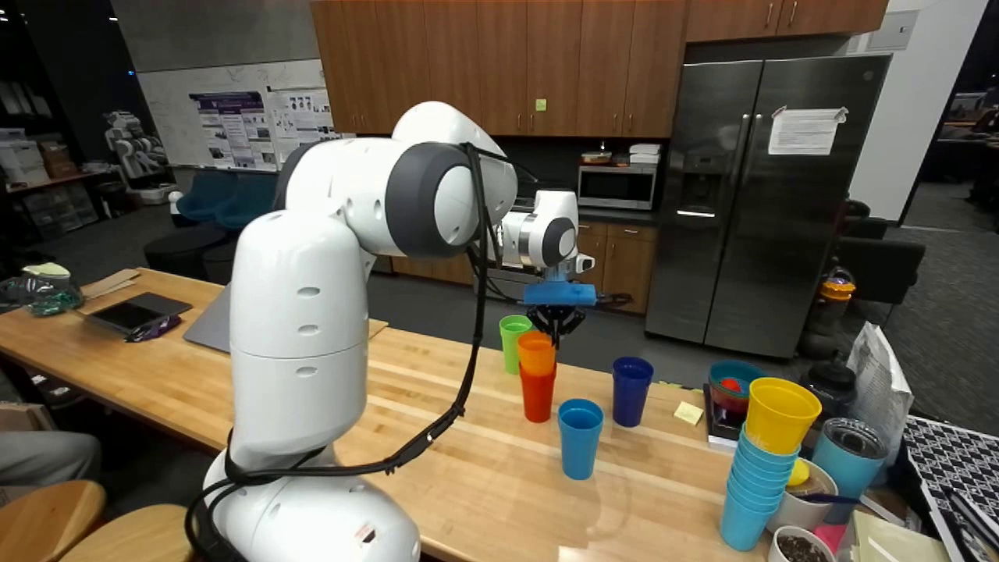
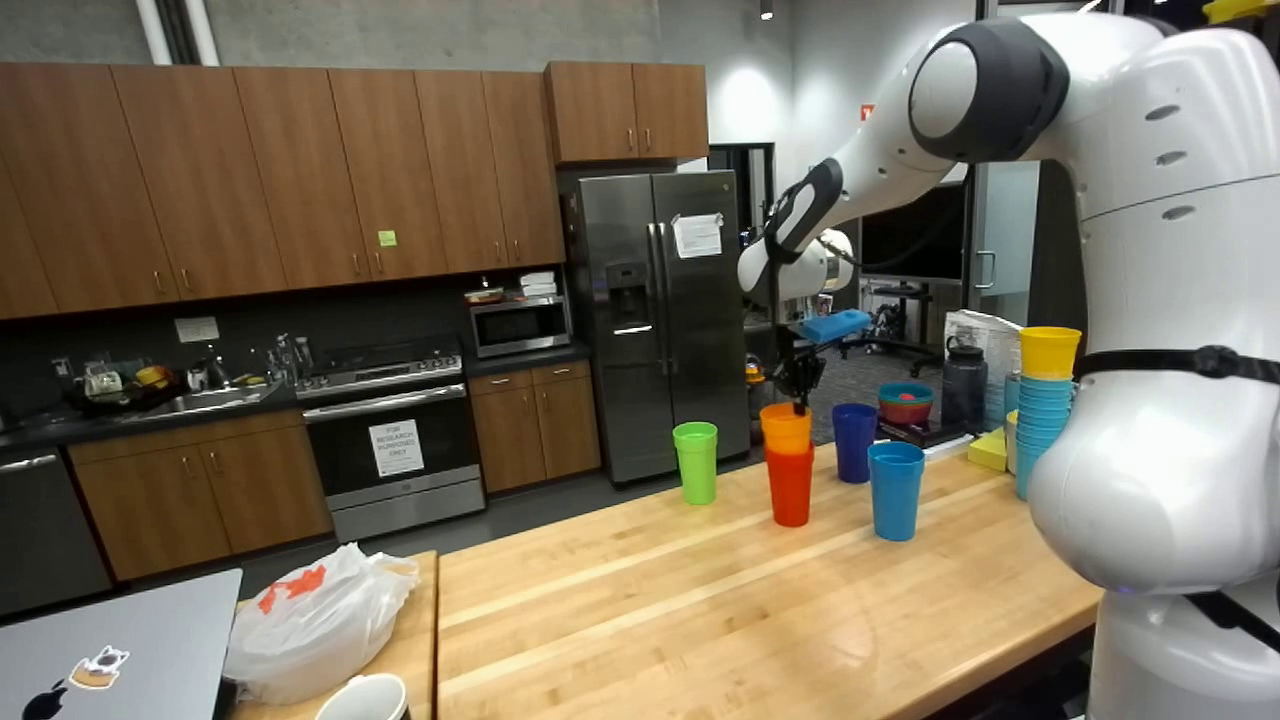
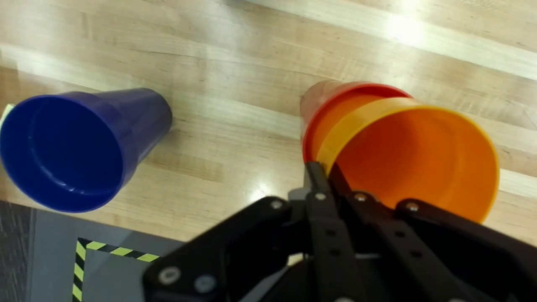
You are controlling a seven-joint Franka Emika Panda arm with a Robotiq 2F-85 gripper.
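Note:
My gripper (image 3: pixel 329 170) is shut on the near rim of an orange cup (image 3: pixel 419 155), one finger outside the wall and one inside. The orange cup's lower part sits inside a red cup (image 3: pixel 377 88), its upper part standing out above; in both exterior views the red cup (image 1: pixel 538 396) is upright on the table. A dark blue cup (image 3: pixel 63 151) stands to one side, apart from the gripper. A light blue cup (image 1: pixel 579 437) and a green cup (image 2: pixel 697 465) are also upright nearby. The orange cup's base is hidden within the red one.
A tall stack of light blue cups (image 1: pixel 755 484) with a yellow cup (image 1: pixel 780 414) on top stands near the table's end. Beside it are stacked bowls (image 1: pixel 734 386), a dark bottle (image 2: pixel 964 385) and a tumbler (image 1: pixel 851 453). A plastic bag (image 2: pixel 320 620) and laptop (image 2: pixel 120 650) lie opposite.

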